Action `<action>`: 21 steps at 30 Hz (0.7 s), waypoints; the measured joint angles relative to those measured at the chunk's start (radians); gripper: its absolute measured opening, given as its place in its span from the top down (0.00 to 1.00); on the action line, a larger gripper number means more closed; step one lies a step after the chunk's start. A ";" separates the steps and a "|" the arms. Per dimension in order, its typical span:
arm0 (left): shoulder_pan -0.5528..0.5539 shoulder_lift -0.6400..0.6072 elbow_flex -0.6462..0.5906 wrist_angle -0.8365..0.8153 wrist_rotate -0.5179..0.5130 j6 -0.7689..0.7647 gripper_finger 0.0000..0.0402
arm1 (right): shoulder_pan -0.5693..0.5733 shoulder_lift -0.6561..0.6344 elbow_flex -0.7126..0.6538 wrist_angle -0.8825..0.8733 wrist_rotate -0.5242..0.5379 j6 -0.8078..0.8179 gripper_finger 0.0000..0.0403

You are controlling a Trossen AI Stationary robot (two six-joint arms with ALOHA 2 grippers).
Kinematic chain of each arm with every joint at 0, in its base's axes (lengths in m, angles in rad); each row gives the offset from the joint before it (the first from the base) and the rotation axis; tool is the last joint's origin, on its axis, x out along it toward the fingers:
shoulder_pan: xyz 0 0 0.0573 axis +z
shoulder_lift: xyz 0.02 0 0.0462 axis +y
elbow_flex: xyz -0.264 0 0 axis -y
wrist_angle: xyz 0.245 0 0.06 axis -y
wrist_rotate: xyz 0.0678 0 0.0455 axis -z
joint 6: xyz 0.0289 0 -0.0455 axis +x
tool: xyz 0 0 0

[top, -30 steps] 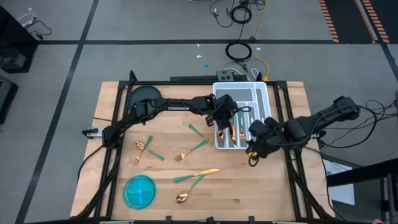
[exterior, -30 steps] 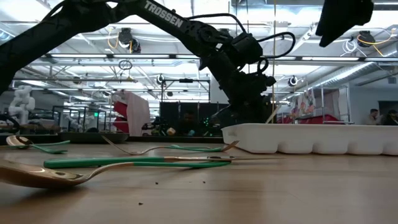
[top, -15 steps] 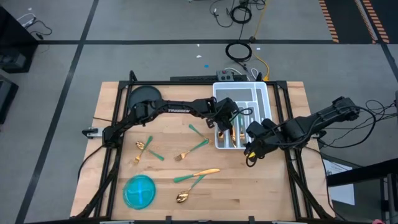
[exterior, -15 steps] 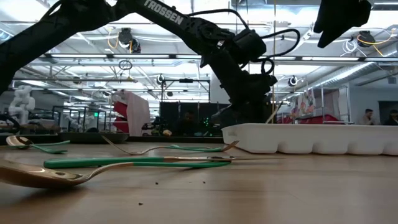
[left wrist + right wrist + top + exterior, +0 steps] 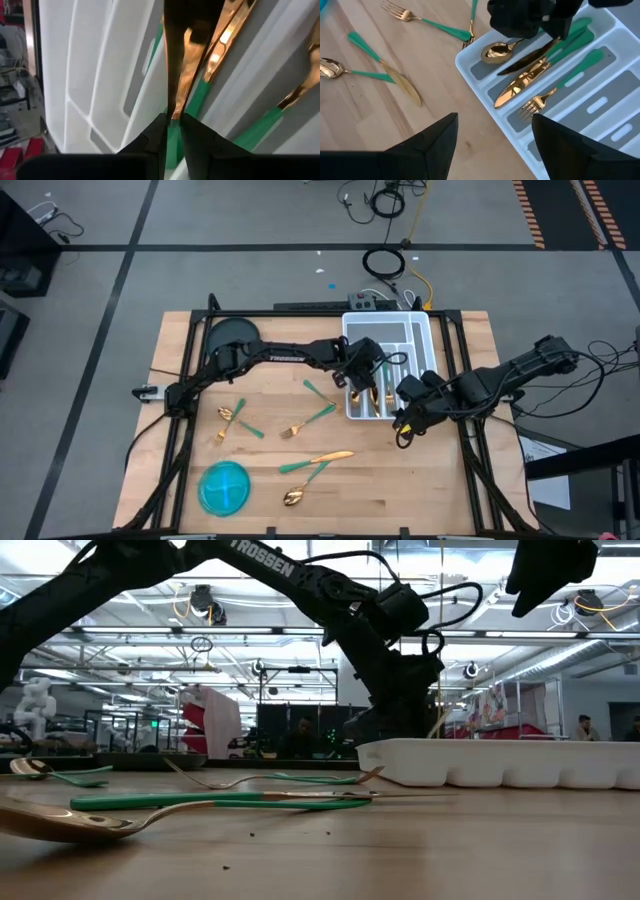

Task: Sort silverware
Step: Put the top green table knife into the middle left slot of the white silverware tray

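TROSSEN is printed in white along my left forearm, readable from the low view and from above; I can read no other writing. My left hand (image 5: 364, 376) is down in the white compartmented tray (image 5: 425, 332), its fingers (image 5: 197, 137) pinched close on the teal handle of a gold-bladed knife (image 5: 176, 75); that knife sits tilted rather than flat, its long axis running along the slot toward the tray's near end. In the slots beside it lie a spoon (image 5: 501, 50), a second knife (image 5: 525, 82) and a fork (image 5: 560, 90), all lengthwise with their gold heads toward the near end of the tray and their green handles pointing to the far end. My right hand (image 5: 405, 423) hovers over the surface (image 5: 440, 490) just off the tray's near right corner, fingers (image 5: 432, 137) spread wide with nothing between them. Out on the wood the rest of the silverware lies flat and scattered at different angles: a fork (image 5: 306, 421) with its head pointing left, a knife (image 5: 318, 460) lying nearly crosswise, a spoon (image 5: 303, 483) below it, and what I take to be two more pieces (image 5: 231, 420) crossed near the left edge, though they are too small to tell apart. A round blue bowl (image 5: 224, 487) sits at the near left.
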 joint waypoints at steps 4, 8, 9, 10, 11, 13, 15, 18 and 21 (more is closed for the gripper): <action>-0.001 0.000 0.000 0.034 -0.041 -0.001 0.86 | -0.025 0.032 0.000 -0.008 0.024 -0.041 0.38; -0.003 -0.004 0.000 0.082 -0.062 0.006 0.86 | -0.050 0.049 -0.001 0.018 0.033 -0.087 0.38; -0.003 -0.004 0.000 0.106 -0.063 0.000 0.86 | -0.053 0.049 -0.001 0.023 0.033 -0.087 0.38; -0.003 -0.004 0.000 0.127 -0.064 -0.018 0.86 | -0.053 0.048 -0.001 0.036 0.033 -0.085 0.38; -0.003 -0.004 0.000 0.146 -0.067 -0.036 0.86 | -0.053 0.044 -0.001 0.047 0.033 -0.081 0.38; -0.006 -0.007 0.001 0.163 -0.068 -0.077 0.86 | -0.051 0.038 -0.001 0.055 0.030 -0.073 0.38; -0.006 -0.008 0.001 0.156 -0.049 -0.080 0.86 | -0.050 0.031 -0.001 0.059 0.028 -0.064 0.38; -0.006 -0.008 0.001 0.132 0.021 -0.102 0.86 | -0.045 0.032 -0.001 0.063 0.023 -0.062 0.38; -0.006 -0.008 0.001 0.070 0.039 -0.102 0.86 | -0.040 0.031 -0.001 0.062 0.014 -0.050 0.38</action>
